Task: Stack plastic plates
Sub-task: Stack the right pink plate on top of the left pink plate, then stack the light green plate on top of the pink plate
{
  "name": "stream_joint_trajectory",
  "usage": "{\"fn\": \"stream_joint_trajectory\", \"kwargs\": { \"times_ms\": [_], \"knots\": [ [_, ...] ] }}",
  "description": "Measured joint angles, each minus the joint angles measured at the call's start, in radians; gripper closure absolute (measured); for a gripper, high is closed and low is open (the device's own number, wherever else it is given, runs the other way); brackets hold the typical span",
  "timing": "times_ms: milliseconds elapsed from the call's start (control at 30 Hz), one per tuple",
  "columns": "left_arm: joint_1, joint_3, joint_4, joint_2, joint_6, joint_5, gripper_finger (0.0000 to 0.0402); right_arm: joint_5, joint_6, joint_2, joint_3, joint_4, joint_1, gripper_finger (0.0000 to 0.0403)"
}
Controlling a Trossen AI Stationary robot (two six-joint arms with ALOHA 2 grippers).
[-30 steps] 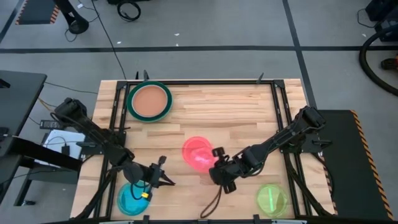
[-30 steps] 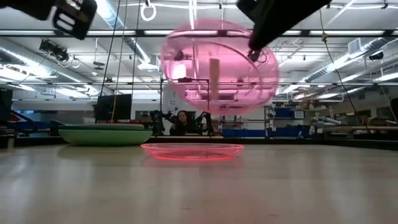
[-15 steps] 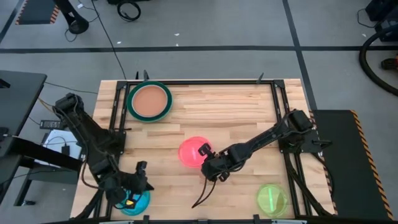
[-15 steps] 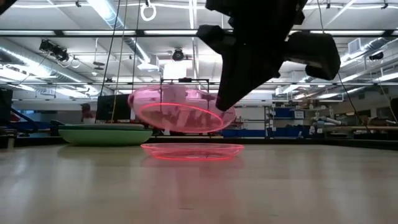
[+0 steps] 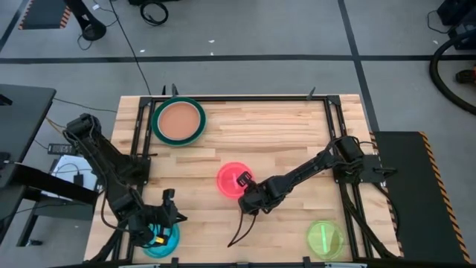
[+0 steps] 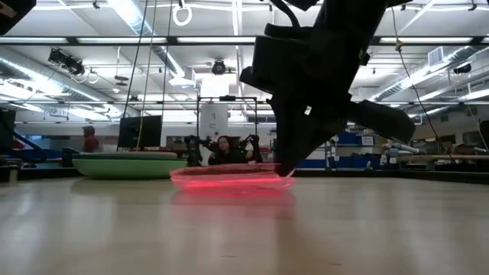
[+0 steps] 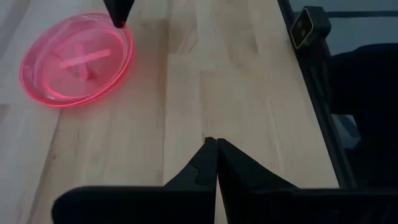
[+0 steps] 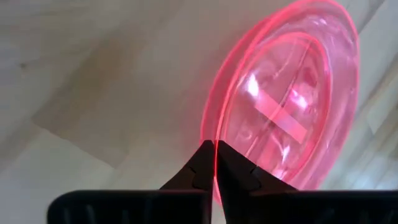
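A translucent pink plate [image 5: 232, 180] lies nested in a red one on the table's middle; the low view shows the low pink-red stack [image 6: 233, 175]. My right gripper [image 5: 245, 183] is shut on its rim. My left gripper [image 5: 171, 216] is shut near the near left corner, above the cyan plate [image 5: 162, 240]; its wrist view shows the shut fingers [image 7: 216, 152] with nothing between them. A dark green plate with a brown one in it [image 5: 178, 121] rests at the far left. A lime plate [image 5: 325, 238] lies flat at the near right. My right gripper pinches the pink plate's rim [image 8: 212, 134] between its two fingers, on the plate's right, near side. The fingers slant down at it from the table's right. The plate lies almost flat, set inside the red plate [image 8: 323, 37] below it.
Black frame rails [image 5: 336, 141] run along the table's left, right and far sides. A dark cable [image 5: 242, 231] from the right arm trails over the wood near the front edge. Bare wood lies between the pink stack and the lime plate.
My right gripper has come down and toward the table's left, bringing the pink plate from steeply tilted in the air to lying on the red plate. My left gripper has drawn back toward the near left corner, over the cyan plate.
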Motion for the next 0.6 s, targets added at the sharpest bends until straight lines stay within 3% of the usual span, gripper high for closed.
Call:
{"fn": "stream_joint_trajectory", "kwargs": {
  "times_ms": [233,367,500,600],
  "knots": [
    [0.000,0.000,-0.003,0.000,0.000,-0.036,0.0386,0.059,0.090,-0.037,0.000,-0.011,0.008,0.0300],
    [0.000,0.000,-0.002,0.000,0.001,-0.085,0.0386,0.053,0.267,-0.085,0.001,-0.037,0.036,0.0253],
    [0.000,0.000,0.002,0.000,0.001,-0.104,0.0386,0.048,0.684,-0.153,0.002,-0.135,0.094,0.0238],
    [0.000,0.000,0.003,0.002,0.005,-0.121,0.0386,-0.079,1.135,-0.201,0.001,-0.261,0.125,0.0241]
  ]
}}
